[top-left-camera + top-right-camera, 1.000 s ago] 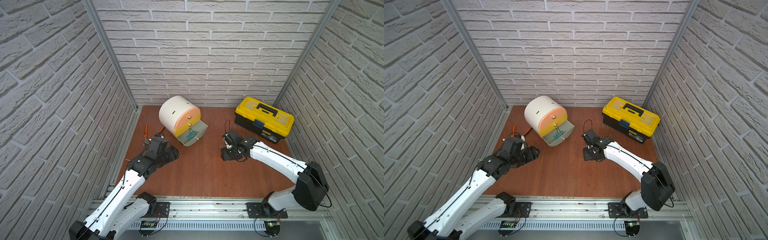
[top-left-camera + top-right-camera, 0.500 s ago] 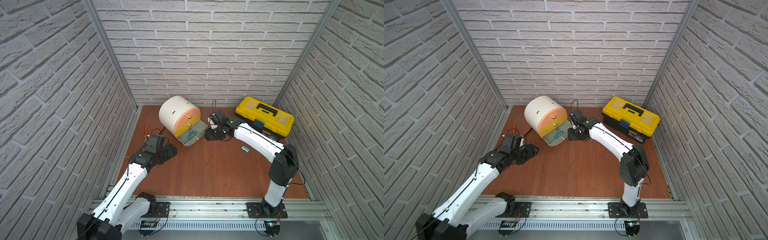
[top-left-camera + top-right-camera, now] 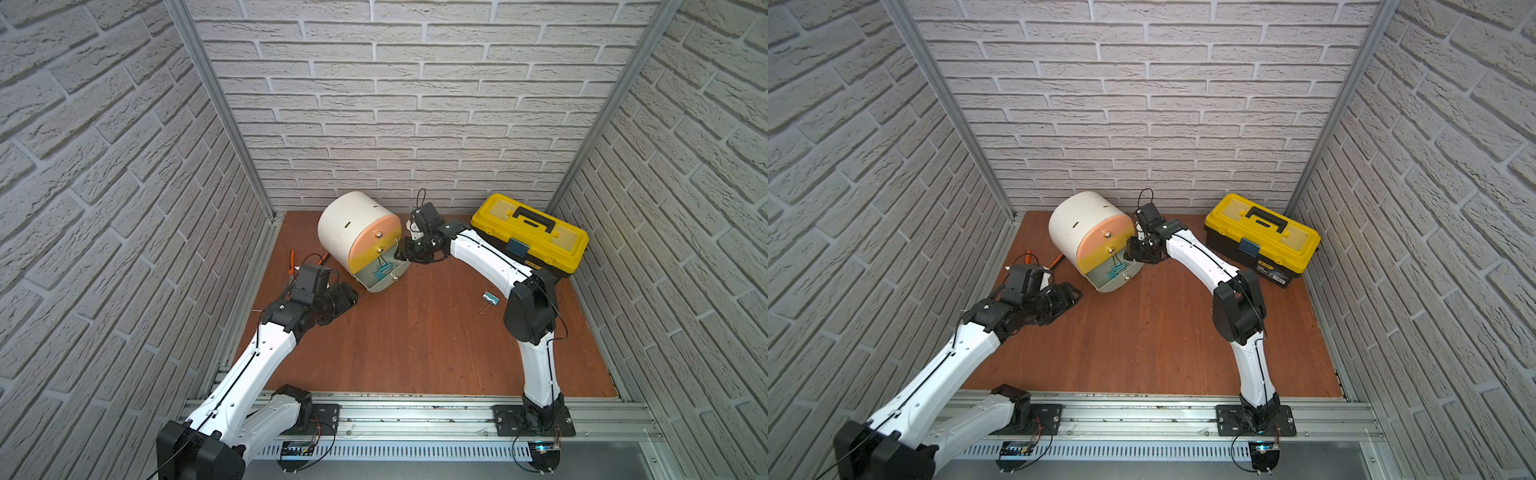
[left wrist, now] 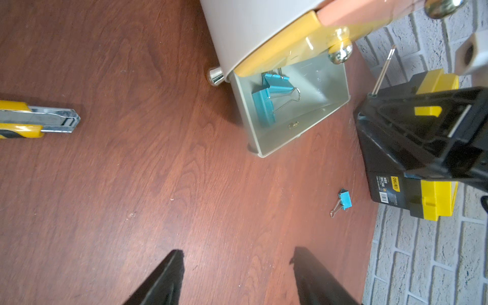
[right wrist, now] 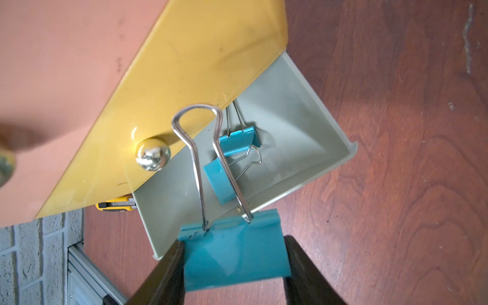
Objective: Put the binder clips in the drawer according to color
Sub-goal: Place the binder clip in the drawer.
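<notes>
1. The right gripper (image 3: 409, 252) is gripping a teal binder clip (image 5: 235, 253) by its body. The fingers (image 5: 163, 274) are pressing on it from both sides, and the clip's long axis is running from finger to finger.
2. The clip's wire handles are pointing forward, away from the wrist and toward the white cabinet (image 3: 353, 224).
3. The open grey-green drawer (image 5: 303, 126) — the lowest one — is lying ahead of this gripper and below it. In the right wrist view the handles are reaching over the drawer's inside, while the body is sitting over its front rim. I cannot tell if the whole clip is already above the opening.
4. Two teal clips (image 5: 236, 142) are lying inside the drawer, touching each other.
5. The left gripper (image 4: 237, 253) is standing open and empty above the table (image 3: 395, 353), near the cabinet.
6. One loose clip (image 3: 490, 298) is lying on the table near the toolbox (image 3: 532, 237); the right arm is nearer to it.
7. In my judgement, the coming move is asking only for a short advance over the drawer — then the fingers can release.
</notes>
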